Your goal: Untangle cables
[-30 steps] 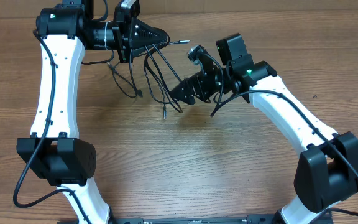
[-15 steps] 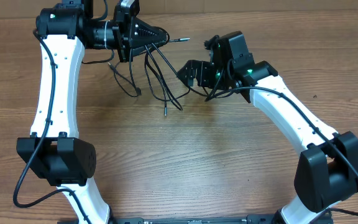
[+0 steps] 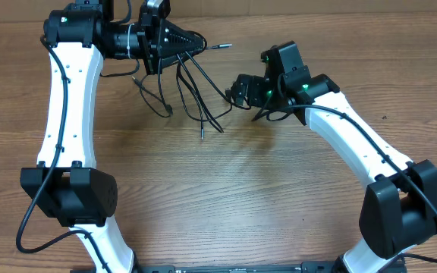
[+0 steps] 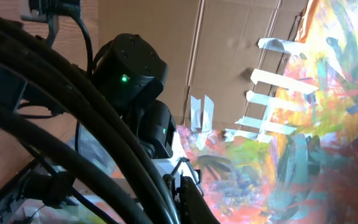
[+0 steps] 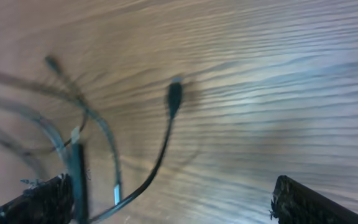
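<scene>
We found the left end effector [image 3: 200, 39] clamped together on the cables [image 3: 190, 89] at the far side of the tabletop [image 3: 241, 189]. The cords hung from it in a loose bundle down toward the wood. The right end effector [image 3: 238, 89] stood wide apart just beside the bundle, holding nothing. Its wrist view, which was blurred, showed several plug tips [image 5: 174, 96] over the wood.

No readable text, labels or numbers
</scene>
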You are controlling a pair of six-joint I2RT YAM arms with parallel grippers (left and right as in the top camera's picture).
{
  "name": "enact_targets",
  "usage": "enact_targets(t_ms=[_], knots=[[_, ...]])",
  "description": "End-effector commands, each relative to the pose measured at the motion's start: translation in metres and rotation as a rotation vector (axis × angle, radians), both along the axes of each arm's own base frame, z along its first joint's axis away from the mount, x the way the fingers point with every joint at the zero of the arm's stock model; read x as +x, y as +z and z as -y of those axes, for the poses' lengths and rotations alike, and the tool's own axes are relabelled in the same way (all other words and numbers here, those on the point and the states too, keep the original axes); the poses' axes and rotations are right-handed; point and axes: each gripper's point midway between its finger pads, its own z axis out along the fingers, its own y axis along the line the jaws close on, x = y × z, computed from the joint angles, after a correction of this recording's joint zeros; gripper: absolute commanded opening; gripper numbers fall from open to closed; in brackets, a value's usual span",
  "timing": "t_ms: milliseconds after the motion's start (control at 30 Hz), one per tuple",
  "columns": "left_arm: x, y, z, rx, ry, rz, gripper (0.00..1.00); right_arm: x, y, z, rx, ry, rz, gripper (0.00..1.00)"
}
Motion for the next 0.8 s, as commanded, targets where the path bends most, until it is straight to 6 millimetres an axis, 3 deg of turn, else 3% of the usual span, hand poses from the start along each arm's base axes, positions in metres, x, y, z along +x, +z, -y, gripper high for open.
enact_targets(t_ms=[0, 300, 533, 767], knots=[[-0.018, 0.027, 0.004, -0.037, -0.029, 0.055, 0.04, -0.024, 0.005, -0.037, 0.09, 0.218, -0.005, 1.0], [-0.022, 0.041, 0.004, -0.036, -0.031, 0.051, 0.04, -0.054, -0.001, -0.081, 0.053, 0.401, 0.03, 1.0], [-0.038, 0.089, 0.004, -0.038, -0.036, 0.201, 0.04, -0.063, -0.035, -0.095, 0.03, 0.435, -0.037, 1.0], [-0.062, 0.133, 0.003, -0.039, -0.039, 0.313, 0.04, -0.067, -0.065, -0.093, 0.0, 0.435, -0.104, 1.0]])
